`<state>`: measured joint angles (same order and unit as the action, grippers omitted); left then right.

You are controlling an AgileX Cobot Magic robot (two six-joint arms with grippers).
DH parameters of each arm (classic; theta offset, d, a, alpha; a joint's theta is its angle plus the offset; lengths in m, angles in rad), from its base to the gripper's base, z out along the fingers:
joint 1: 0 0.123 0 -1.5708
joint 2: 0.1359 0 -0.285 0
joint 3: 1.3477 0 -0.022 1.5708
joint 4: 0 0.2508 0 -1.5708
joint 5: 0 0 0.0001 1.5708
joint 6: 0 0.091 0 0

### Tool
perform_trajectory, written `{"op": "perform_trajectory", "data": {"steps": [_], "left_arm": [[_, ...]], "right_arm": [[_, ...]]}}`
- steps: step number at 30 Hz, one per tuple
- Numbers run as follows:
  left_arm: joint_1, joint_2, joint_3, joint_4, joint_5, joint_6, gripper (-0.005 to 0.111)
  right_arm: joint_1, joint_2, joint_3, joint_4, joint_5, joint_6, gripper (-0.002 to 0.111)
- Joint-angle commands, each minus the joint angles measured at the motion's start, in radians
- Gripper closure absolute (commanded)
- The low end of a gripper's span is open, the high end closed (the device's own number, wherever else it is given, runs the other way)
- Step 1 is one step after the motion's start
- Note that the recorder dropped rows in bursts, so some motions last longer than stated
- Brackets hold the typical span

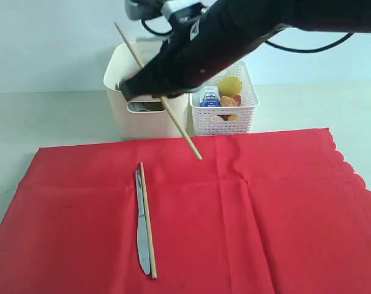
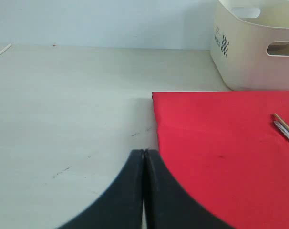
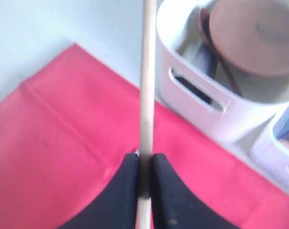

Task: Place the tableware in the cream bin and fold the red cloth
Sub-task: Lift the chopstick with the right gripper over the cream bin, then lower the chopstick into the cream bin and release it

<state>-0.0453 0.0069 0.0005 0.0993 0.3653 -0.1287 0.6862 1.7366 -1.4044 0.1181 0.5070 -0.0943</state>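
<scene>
The tableware step is in hand. The right hand [image 3: 144, 160] reaches across to the left and holds one chopstick [image 1: 179, 128], its pads pinched narrow around the shaft. It hangs above the cream bin [image 1: 118, 104], which stands on the desk [image 2: 63, 95] just beyond the far edge of the red cloth [image 1: 234, 214]. The stick slants steeply. Its upper end rises over the bin and its lower end hangs out over the far edge of the cloth.

To my eye the next move calls for swinging that lower end in over the rim, or tipping the stick more upright, before the hand lets go. Otherwise it could catch the wall and fall outside.

On the left part of the cloth the knife [image 1: 142, 233] and the second chopstick [image 1: 147, 226] lie side by side, touching. Both have to go before any folding. The cloth lies spread flat.

The left hand [image 2: 143, 162] is closed on nothing and hovers over the desk by the cloth's left edge.

Inside the bin a round brown plate [image 3: 254, 38] leans, with something dark and slender beside it. I cannot tell what else is in there. Just to the right, the white lattice basket [image 1: 225, 119] holds food, including a lemon [image 1: 230, 84] and a blue-and-white carton [image 1: 210, 98].
</scene>
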Motion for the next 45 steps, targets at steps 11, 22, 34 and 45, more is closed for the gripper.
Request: {"op": "perform_trajectory", "data": {"steps": [11,22,34,45], "left_arm": [[0.001,-0.007,0.000,0.002,-0.008,0.002,0.107],[0.001,-0.007,0.000,0.002,-0.008,0.002,0.107],[0.001,-0.007,0.000,0.002,-0.008,0.002,0.107],[0.001,-0.007,0.000,0.002,-0.008,0.002,0.107]], "right_arm": [[-0.002,0.018,0.001,-0.099,-0.556,-0.059,0.108],[-0.026,0.187,0.001,-0.094,-1.046,-0.198,0.108],[-0.116,0.404,0.001,0.060,-1.307,-0.188,0.108],[-0.116,0.476,0.001,0.067,-1.249,-0.138,0.100]]}}
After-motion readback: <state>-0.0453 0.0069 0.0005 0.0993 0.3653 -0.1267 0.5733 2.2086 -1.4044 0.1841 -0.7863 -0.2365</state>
